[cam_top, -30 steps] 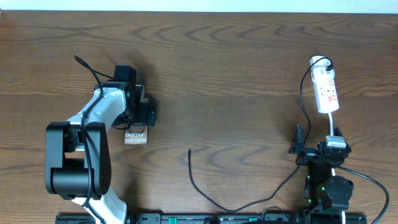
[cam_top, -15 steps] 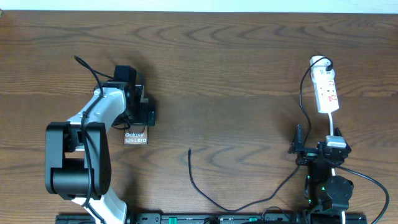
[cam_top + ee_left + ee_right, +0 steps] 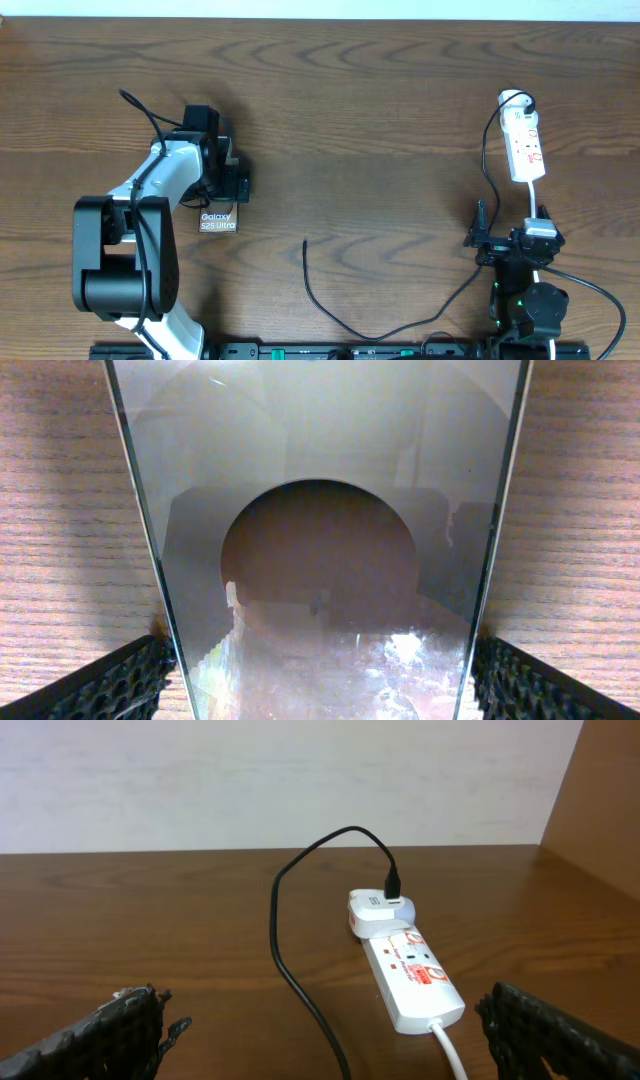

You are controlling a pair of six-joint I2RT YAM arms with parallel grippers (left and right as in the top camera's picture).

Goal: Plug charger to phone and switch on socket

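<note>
The phone (image 3: 218,222) lies on the table at the left, its "Galaxy S25 Ultra" text showing. My left gripper (image 3: 226,196) is over its far end. In the left wrist view the phone's glossy face (image 3: 320,510) fills the space between my fingers (image 3: 120,682), whose pads flank both long edges. The white socket (image 3: 525,145) lies at the far right; it also shows in the right wrist view (image 3: 412,976). The charger's black cable (image 3: 480,200) runs from the socket's plug down and left to its loose tip (image 3: 305,243). My right gripper (image 3: 508,245) is open and empty, short of the socket.
The charger cable (image 3: 290,970) crosses the table between the right fingers, left of the socket's white lead (image 3: 448,1050). The left arm's base (image 3: 224,351) stands at the front left. A pale wall (image 3: 300,780) rises behind the table's far edge.
</note>
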